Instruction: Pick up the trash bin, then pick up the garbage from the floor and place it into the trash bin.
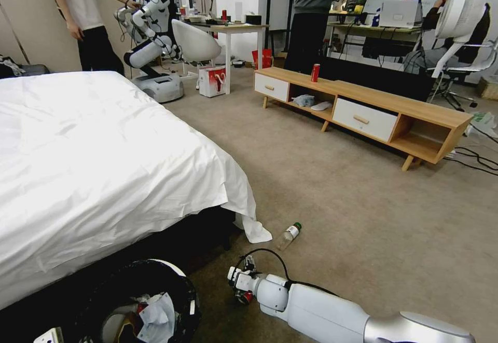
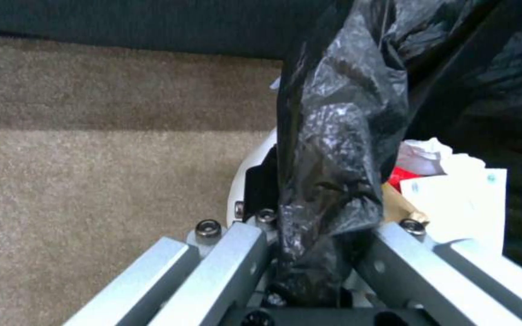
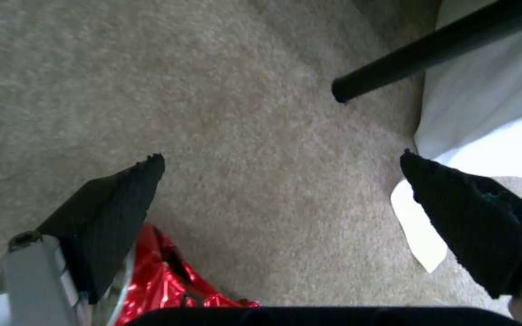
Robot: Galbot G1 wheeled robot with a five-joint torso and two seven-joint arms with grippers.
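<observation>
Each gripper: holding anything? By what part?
Left gripper pinches the trash bin by its bag-lined rim. Right gripper is open, holding nothing.

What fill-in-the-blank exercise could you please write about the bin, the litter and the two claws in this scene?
1. The left claw grips the trash bin by its ___ plastic liner.
2. The right claw has its fingers ___.
3. The clear bottle has a ___ cap.
4. The crushed can beside one right finger is ___.

Missing words: black; open; green; red.

beige carpet floor (image 1: pixel 337 187) carries a clear bottle (image 1: pixel 289 235).
</observation>
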